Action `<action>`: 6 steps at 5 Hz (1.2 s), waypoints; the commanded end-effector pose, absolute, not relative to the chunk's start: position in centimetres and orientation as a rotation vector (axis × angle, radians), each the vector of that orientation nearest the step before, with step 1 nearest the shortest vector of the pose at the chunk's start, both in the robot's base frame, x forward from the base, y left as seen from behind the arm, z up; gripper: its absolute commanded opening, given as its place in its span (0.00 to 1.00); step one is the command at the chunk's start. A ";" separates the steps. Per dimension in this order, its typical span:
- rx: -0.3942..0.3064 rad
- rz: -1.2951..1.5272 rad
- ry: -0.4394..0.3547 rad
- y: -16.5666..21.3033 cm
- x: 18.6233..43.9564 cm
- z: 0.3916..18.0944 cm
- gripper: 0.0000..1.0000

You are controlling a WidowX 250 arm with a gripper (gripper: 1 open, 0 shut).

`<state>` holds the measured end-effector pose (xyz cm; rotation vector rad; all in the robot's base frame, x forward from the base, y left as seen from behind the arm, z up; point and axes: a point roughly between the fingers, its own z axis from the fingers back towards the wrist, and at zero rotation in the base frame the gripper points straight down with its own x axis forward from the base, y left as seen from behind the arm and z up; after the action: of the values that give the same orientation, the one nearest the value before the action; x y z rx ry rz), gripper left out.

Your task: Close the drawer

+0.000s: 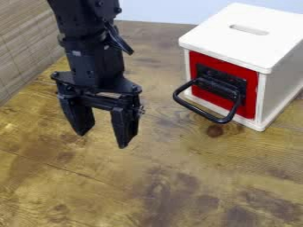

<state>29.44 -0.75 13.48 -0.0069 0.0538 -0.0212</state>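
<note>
I see the gripper hanging over the table at left of centre, pointing straight down. Its two black fingers stand spread wide apart, and I find nothing between them; the hand is open and empty. The fingertips hang well above the wood and do not touch it.

The cabinet stands at the right rear of the table, a white box with a slot in its top. The drawer is set in the face that looks toward the gripper: red front, black panel. I cannot tell from this view how far the drawer stands out of the cabinet. Its handle, a large black loop, juts out and droops toward the table.

The gripper is apart from the handle, with bare wood between them. A dark stain marks the table near the cabinet's base.
</note>
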 end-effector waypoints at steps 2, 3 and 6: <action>0.000 -0.044 0.082 -2.4 31.5 10.2 1.00; 0.009 -0.034 0.069 -4.0 34.0 9.5 1.00; 0.027 -0.055 0.077 -5.6 36.3 6.9 1.00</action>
<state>35.17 -5.18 4.78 0.0260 0.1544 -0.0390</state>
